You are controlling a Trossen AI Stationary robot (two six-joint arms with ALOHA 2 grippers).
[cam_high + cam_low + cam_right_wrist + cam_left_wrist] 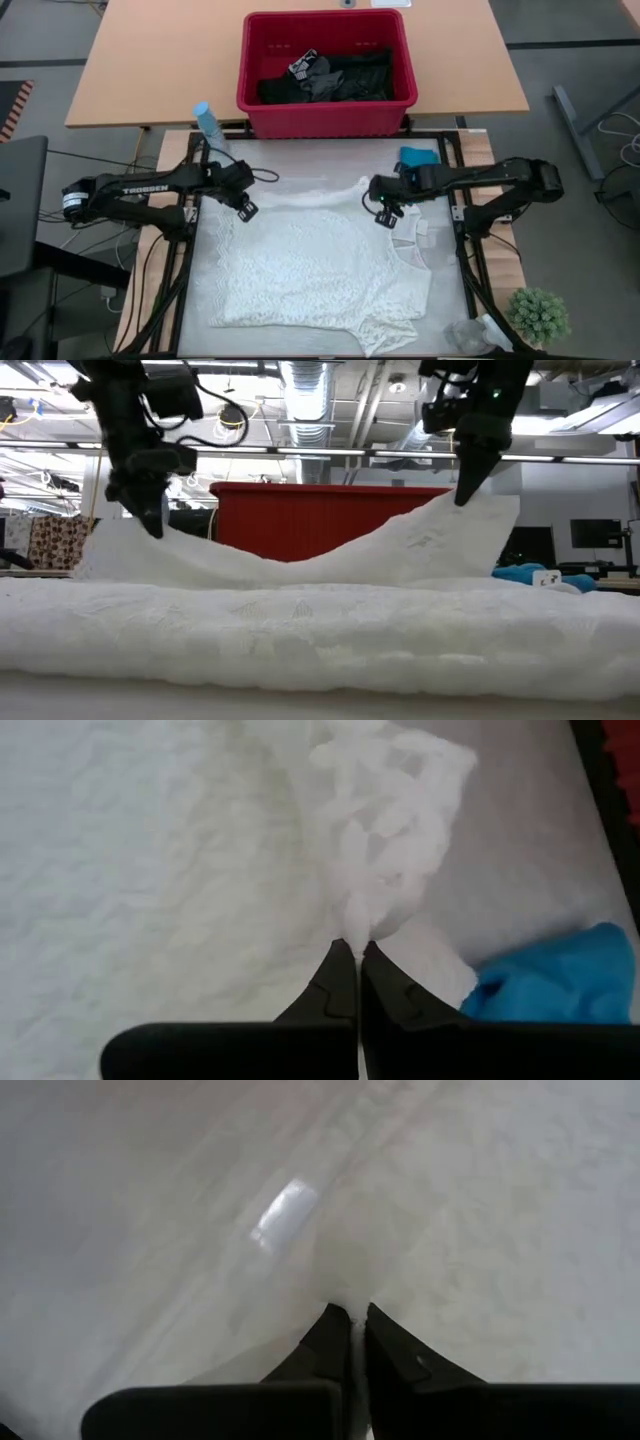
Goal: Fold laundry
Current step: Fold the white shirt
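Note:
The laundry on the table is a white lacy garment [320, 270], spread flat at its near part. Its far edge is lifted at two points and sags between them [300, 560]. My left gripper [245, 208] is shut on the far-left part and my right gripper [385, 215] on the far-right part. A small teal garment [418, 157] lies at the table's far right. Black garments [330, 75] sit in the red basket [325, 120]. My left gripper pinches the garment's far-left edge [340, 1295] between its two fingers, slanting down from above. The cloth there is raised off the table and slopes down to the flat part. My right gripper pinches a bunched bit of lace at the far-right edge [360, 915] between its fingertips, slanting down from above. That corner [470, 510] is held higher than the left one, and the cloth falls away from it toward the table.
The red basket stands on a wooden table beyond the work table's far edge. A pale blue bottle [208, 125] stands at the far left corner. A small green plant [540, 315] and a clear plastic item [470, 335] sit at the near right corner.

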